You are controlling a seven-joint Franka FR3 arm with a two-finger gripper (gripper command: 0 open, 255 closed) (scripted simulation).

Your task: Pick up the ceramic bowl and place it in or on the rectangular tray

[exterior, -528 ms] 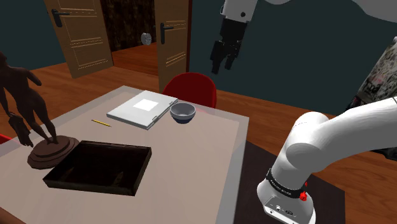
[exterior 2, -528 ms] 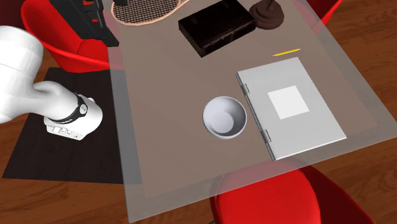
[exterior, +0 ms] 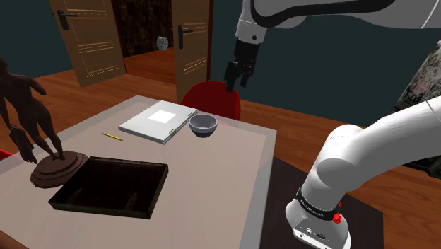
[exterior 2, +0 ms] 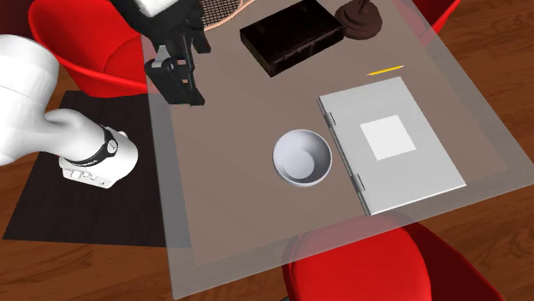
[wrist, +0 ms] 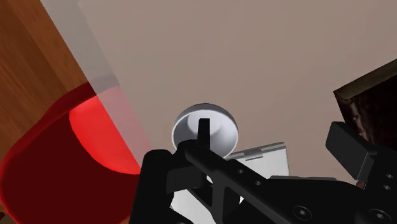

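Above the table, the gripper hangs high, fingers spread, well apart from the bowl. Bowl is grey-white and upright. It sits on the tabletop near the edge by the red chair, just beside the hinge side of a closed grey laptop. Tray is dark and rectangular, at the other end of the table, right next to the round base of a dark figurine. Yellow pencil lies between laptop and tray. Tabletop is flat, beige-grey. Room: wood floor, dark teal wall, wooden doors standing open. Black mat lies on the floor beside the table. A racket lies near the tray.
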